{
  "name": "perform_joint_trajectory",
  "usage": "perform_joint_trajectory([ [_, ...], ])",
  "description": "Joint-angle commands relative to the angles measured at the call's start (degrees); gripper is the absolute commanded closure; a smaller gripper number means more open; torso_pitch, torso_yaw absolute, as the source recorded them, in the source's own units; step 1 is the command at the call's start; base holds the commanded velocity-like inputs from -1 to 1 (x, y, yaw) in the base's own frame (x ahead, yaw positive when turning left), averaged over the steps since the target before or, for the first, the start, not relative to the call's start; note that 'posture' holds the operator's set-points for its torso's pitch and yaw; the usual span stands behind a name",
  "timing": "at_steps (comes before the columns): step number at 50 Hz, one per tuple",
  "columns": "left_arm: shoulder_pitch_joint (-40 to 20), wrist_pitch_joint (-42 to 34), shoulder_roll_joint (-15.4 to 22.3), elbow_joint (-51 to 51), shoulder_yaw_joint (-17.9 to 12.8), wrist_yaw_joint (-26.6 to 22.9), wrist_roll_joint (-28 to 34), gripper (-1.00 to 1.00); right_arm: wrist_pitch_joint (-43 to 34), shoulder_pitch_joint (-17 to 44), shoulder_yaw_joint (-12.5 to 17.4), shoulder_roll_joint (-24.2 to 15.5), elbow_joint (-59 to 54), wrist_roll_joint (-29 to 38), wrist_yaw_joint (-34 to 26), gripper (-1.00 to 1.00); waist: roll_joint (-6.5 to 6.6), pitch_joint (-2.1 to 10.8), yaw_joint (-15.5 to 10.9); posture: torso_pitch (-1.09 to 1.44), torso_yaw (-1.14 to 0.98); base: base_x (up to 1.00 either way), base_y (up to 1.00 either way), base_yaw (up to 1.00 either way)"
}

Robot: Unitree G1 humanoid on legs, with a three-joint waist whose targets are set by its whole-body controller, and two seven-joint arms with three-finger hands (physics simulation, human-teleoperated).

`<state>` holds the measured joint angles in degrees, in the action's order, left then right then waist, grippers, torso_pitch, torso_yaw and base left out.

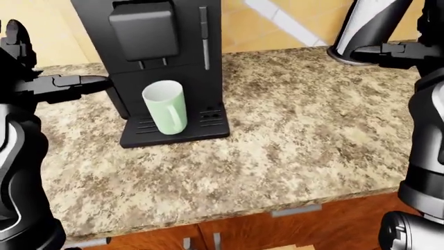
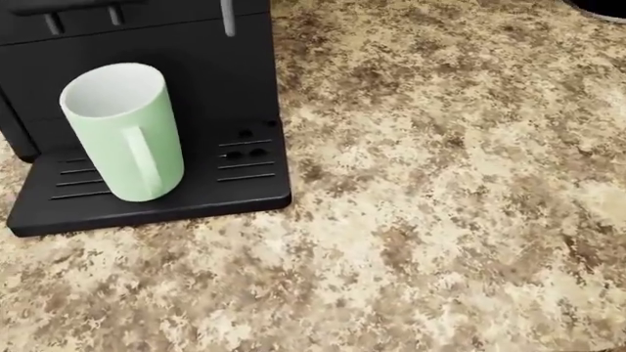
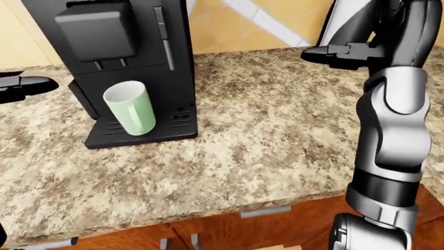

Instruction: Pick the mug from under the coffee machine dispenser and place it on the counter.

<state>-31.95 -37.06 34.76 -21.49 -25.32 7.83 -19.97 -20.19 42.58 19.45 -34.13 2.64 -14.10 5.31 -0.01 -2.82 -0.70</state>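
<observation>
Mug (image 2: 125,132): rigid, smooth, likely light; grasp around body. Both robot hands (image 1: 73,83) (image 3: 333,54) extended open, empty.

A speckled beige-and-brown granite countertop (image 1: 291,140) is seen filling most of each view, its rounded edge running along the bottom of the eye views. Beneath that edge, reddish-brown wooden cabinet fronts (image 3: 298,229) are fitted, with a flat grey metal drawer handle (image 3: 262,212) mounted just under the edge. Above the countertop, a tan tiled wall (image 1: 277,26) crossed by a pale diagonal band is shown. Even, soft light is cast throughout.
</observation>
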Motion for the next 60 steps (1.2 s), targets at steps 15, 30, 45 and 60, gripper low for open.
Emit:
perform_joint_trajectory([
  [15,-1.3,1.7,1.3,-2.5,-1.8,0.3,0.3,-1.0,2.5,1.6,-0.1,0.1,2.7,3.4,-1.8,-1.0,-1.13,0.46,-2.0,0.0,0.0,0.0,0.0,1.0],
  [30,-1.7,1.6,1.1,-2.5,-1.2,1.0,0.8,-1.0,-1.4,2.0,0.1,0.0,2.6,1.8,-1.7,-1.0,1.3,0.3,1.0,0.0,0.0,0.0,0.02,0.07],
  [45,0.0,-5.9,-0.3,-4.4,-1.5,6.1,-0.2,-1.0,-4.1,1.5,0.8,-0.2,3.5,-2.3,-1.0,-1.0,1.22,0.97,1.4,0.0,0.0,0.0,0.0,0.0],
  [60,-1.7,-12.9,-6.4,-9.3,2.6,13.8,4.7,-1.0,-4.2,1.5,0.7,-0.5,2.8,-1.6,-0.4,-1.0,0.12,1.31,1.0,0.0,0.0,0.0,0.0,0.0],
])
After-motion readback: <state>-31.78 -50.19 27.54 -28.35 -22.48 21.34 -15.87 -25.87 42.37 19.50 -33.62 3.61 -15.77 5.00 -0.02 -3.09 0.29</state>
